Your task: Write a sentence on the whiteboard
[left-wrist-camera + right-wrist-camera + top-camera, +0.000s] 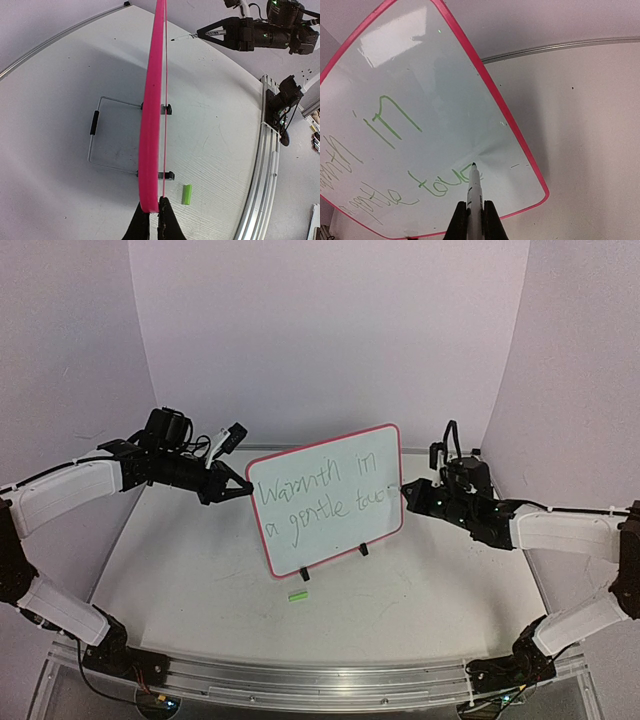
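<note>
Your whiteboard stands mid-tabletop, its face toward the near edge and its long axis running left to right, rising rightward. Your left hand clenches its left edge. Your right hand grasps a marker, tip at the end of the sentence.

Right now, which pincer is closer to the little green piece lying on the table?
Left. The left pincer grips the whiteboard by its edge, beyond and left of the green piece; the right pincer holds a marker at the board's opposite edge, farther off.
</note>
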### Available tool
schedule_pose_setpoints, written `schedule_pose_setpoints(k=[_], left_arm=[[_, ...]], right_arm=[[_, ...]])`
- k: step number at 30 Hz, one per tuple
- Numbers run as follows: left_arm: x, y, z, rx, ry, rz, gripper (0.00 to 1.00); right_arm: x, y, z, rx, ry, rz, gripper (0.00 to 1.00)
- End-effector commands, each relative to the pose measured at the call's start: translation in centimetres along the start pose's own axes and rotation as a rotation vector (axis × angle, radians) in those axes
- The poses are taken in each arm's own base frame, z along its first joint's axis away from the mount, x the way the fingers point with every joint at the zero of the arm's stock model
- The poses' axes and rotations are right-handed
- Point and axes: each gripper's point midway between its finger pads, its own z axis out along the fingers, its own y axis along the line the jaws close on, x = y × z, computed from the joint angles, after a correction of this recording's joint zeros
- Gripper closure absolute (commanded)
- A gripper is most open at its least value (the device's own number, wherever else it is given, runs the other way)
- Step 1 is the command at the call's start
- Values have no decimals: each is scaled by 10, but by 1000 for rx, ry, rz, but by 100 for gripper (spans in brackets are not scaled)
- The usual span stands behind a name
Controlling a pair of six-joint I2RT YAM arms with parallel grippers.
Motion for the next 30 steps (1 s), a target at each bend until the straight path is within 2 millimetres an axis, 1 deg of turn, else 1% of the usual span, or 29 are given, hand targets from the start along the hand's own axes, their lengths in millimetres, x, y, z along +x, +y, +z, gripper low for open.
schedule_pose_setpoints(k=[1, 4, 9, 15, 25, 30], left_arm=[[43, 3, 15, -8, 154, -43, 100], [44, 3, 15, -8, 155, -44, 100], [44, 3, 15, -6, 156, -45, 100], [44, 3, 15, -6, 155, -45, 100], [44, 3, 15, -6, 156, -45, 100], [44, 3, 16, -5, 157, -45, 100]], right_arm=[[-29, 15, 0, -27, -65, -16, 100], [-33, 18, 4, -31, -69, -25, 100], [-35, 18, 9, -19, -71, -31, 100], [-27, 13, 15, -6, -51, -30, 100], [5, -5, 19, 36, 28, -11, 100], [17, -11, 21, 47, 57, -1, 100]])
